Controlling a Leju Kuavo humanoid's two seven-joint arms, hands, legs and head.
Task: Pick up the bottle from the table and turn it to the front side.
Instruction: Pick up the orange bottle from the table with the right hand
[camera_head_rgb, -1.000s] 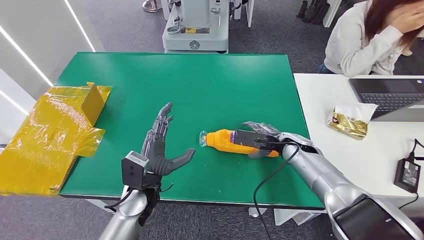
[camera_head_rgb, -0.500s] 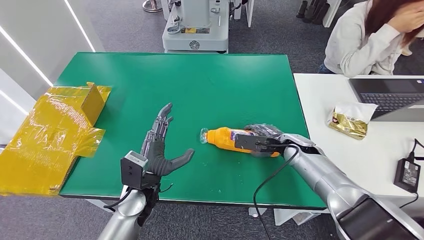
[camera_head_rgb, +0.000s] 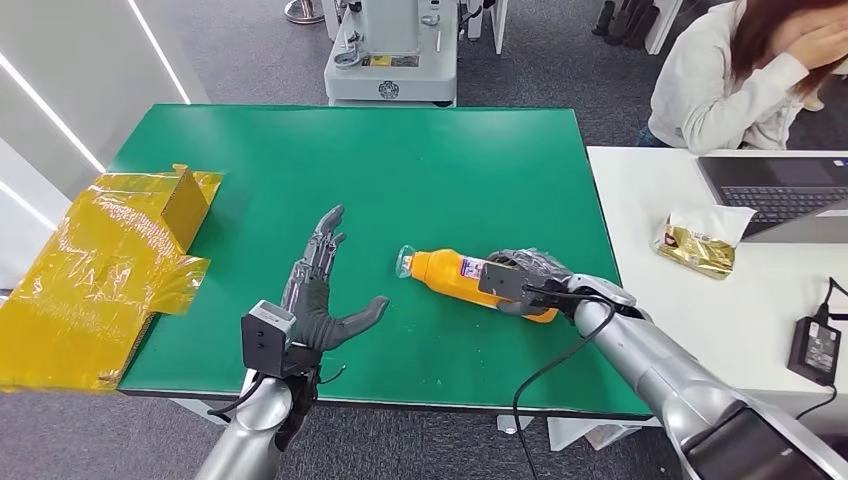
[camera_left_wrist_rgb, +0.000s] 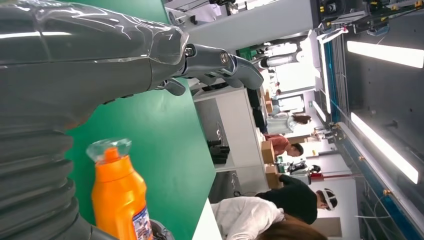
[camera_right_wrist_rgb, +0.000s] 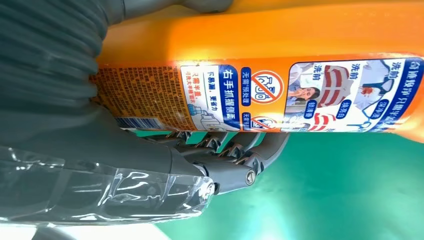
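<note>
Desk (camera_head_rgb: 380, 160): green top, broad bare stretch toward far edge; near edge runs just behind both wrists.
Yellow wrapped box (camera_head_rgb: 105, 265): overhangs desk's left edge.
White desk (camera_head_rgb: 720, 310): butts against right edge; carries laptop (camera_head_rgb: 790, 195), foil packet (camera_head_rgb: 700, 240), power adapter (camera_head_rgb: 815, 345). Person (camera_head_rgb: 745, 75) seated behind it.
Machine base (camera_head_rgb: 392, 55): on grey floor beyond far edge.
Bottle (camera_head_rgb: 450, 278): orange, clear cap, on its side right of centre, cap pointing left.
Right robot hand (camera_head_rgb: 525, 280): fingers wrapped around bottle's body, label between them.
Left robot hand (camera_head_rgb: 322, 290): fingers spread, holding nothing, apart from bottle.
</note>
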